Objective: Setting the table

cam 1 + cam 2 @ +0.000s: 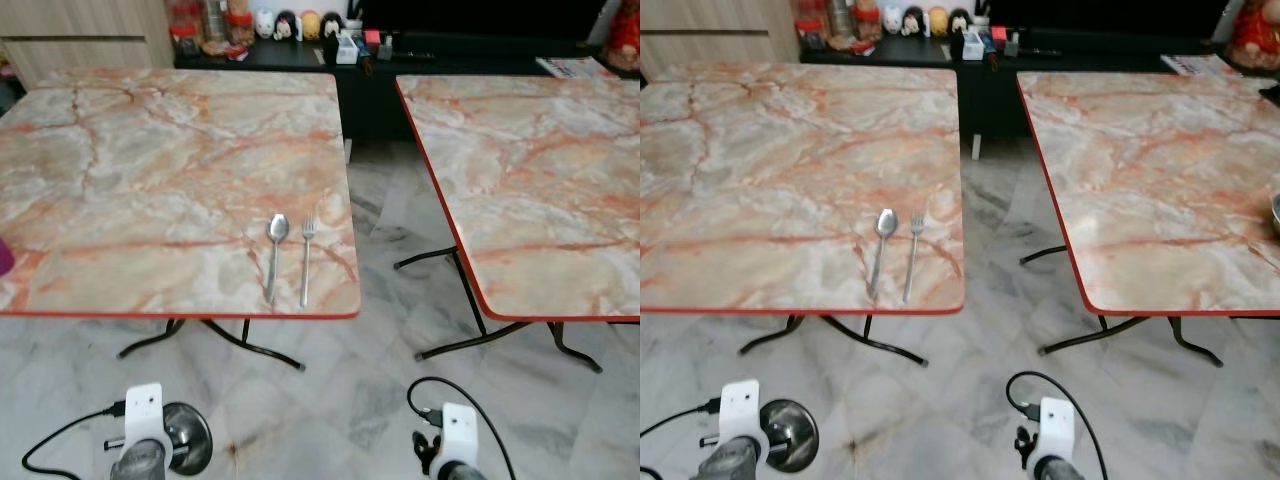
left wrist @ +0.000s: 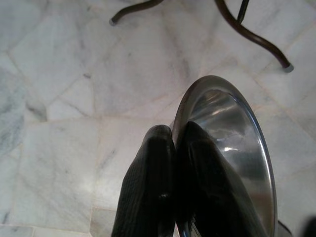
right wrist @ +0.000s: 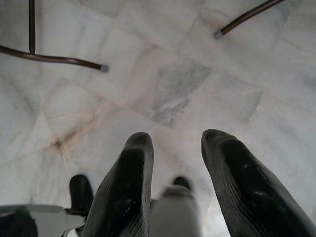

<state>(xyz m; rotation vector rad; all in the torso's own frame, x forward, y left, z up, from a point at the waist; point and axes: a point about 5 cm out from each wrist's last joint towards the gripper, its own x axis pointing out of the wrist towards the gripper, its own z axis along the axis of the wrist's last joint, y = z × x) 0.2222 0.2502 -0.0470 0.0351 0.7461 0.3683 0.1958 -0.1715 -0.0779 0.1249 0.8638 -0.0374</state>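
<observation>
A metal spoon (image 1: 275,250) and a fork (image 1: 306,258) lie side by side near the front edge of the left marble-pattern table (image 1: 150,170). My left gripper (image 2: 175,136) hangs low over the floor, shut on the rim of a shiny steel bowl (image 2: 232,148), which also shows beside my left wrist (image 1: 190,437). My right gripper (image 3: 177,140) hangs open above the floor tiles with nothing between its fingers.
A second marble-pattern table (image 1: 530,160) stands to the right, with a floor gap (image 1: 390,250) between the two. Black table legs (image 1: 250,345) spread under both tables. A dark cabinet (image 1: 400,60) with jars and figurines lines the back.
</observation>
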